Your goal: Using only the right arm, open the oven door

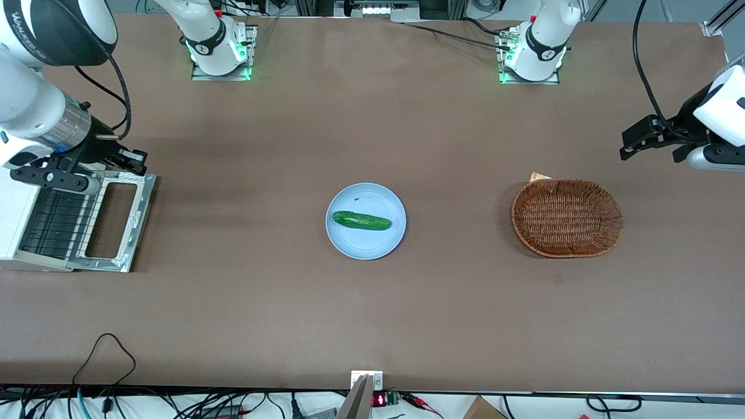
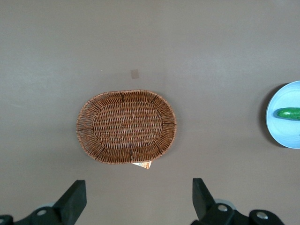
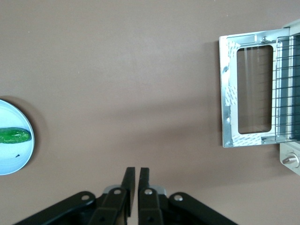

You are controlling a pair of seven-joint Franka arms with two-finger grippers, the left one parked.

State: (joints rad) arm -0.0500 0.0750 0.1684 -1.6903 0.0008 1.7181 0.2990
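Note:
The small white toaster oven (image 1: 10,216) stands at the working arm's end of the table. Its oven door (image 1: 141,208), a silver frame with a glass window, lies folded down flat in front of the oven, fully open, with the wire rack (image 1: 53,224) showing inside. The door also shows in the right wrist view (image 3: 228,93). Its bar handle does not show. The right arm's black gripper (image 1: 132,158) hangs above the table just by the door's corner that is farther from the front camera, apart from the door. In the right wrist view the gripper (image 3: 137,171) is shut and holds nothing.
A light blue plate (image 1: 365,247) with a green cucumber (image 1: 361,220) on it sits mid-table; both show in the right wrist view (image 3: 16,161). A brown wicker basket (image 1: 612,221) lies toward the parked arm's end, also in the left wrist view (image 2: 86,126).

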